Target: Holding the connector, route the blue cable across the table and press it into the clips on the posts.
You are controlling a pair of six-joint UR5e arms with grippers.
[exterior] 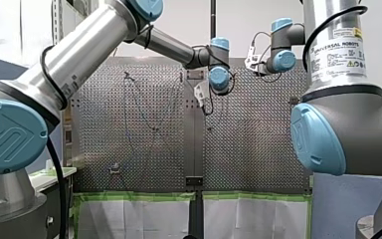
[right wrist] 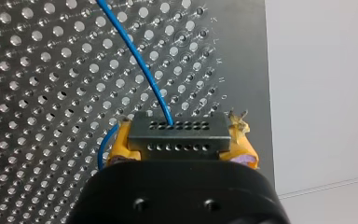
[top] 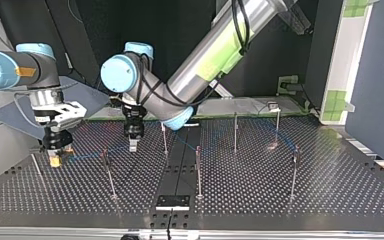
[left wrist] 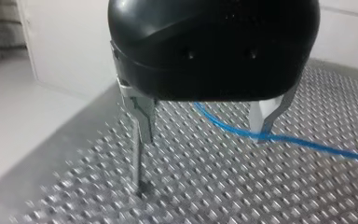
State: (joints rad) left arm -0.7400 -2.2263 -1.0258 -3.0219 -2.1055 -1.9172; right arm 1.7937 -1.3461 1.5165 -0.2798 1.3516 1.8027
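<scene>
Right gripper [right wrist: 182,136] clamps connector [right wrist: 179,140]; (seemingly) square.

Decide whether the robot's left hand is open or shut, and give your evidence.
Open. In the left wrist view the left hand has its two fingers wide apart, nothing clamped between them.

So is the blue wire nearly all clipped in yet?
Done: my right pincer grips the connector. In hand: my left pincer hangs open over the blue cable, beside a post. Left: pressing it in there. The cable reaches farther posts, but clipped or not, I can't tell.
</scene>
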